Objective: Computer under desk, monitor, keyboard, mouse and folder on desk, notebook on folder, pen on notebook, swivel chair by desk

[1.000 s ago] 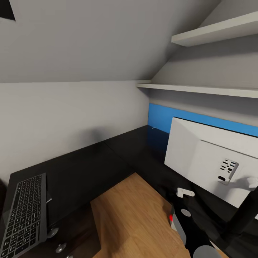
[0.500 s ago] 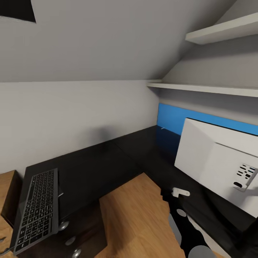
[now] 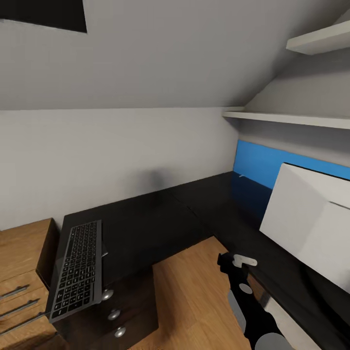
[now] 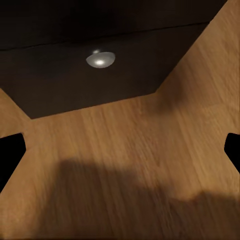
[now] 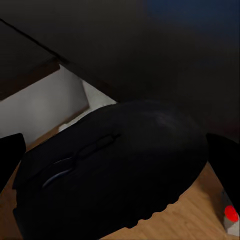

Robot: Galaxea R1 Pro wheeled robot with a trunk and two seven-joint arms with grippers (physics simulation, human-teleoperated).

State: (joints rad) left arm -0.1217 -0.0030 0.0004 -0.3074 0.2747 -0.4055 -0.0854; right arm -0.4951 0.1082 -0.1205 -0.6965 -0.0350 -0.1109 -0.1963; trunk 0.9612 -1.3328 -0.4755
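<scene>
The dark rounded mouse point(image 5: 115, 175) sits between the fingers of my right gripper point(image 5: 117, 160), which is shut on it, with the black desk close behind it. My right arm point(image 3: 253, 311) hangs over the wood floor in the desk's inner corner. On the left wing of the L-shaped black desk point(image 3: 146, 218) lies the keyboard point(image 3: 78, 267), near the end above the drawers. The monitor point(image 3: 311, 228) stands on the right wing with its white back to me. My left gripper point(image 4: 120, 155) is open over the floor, beside a dark drawer with a silver knob point(image 4: 100, 59).
A light wood cabinet point(image 3: 19, 262) with long bar handles stands left of the desk. A blue back panel point(image 3: 262, 167) and two white shelves point(image 3: 287, 117) are at the right. The sloped wall carries a dark skylight point(image 3: 43, 14). Bare wood floor point(image 3: 189, 287) lies inside the L.
The camera has turned left, so the whole picture shifted right. The keyboard now shows in full and the wood cabinet has come into view. The monitor is cut off at the right edge.
</scene>
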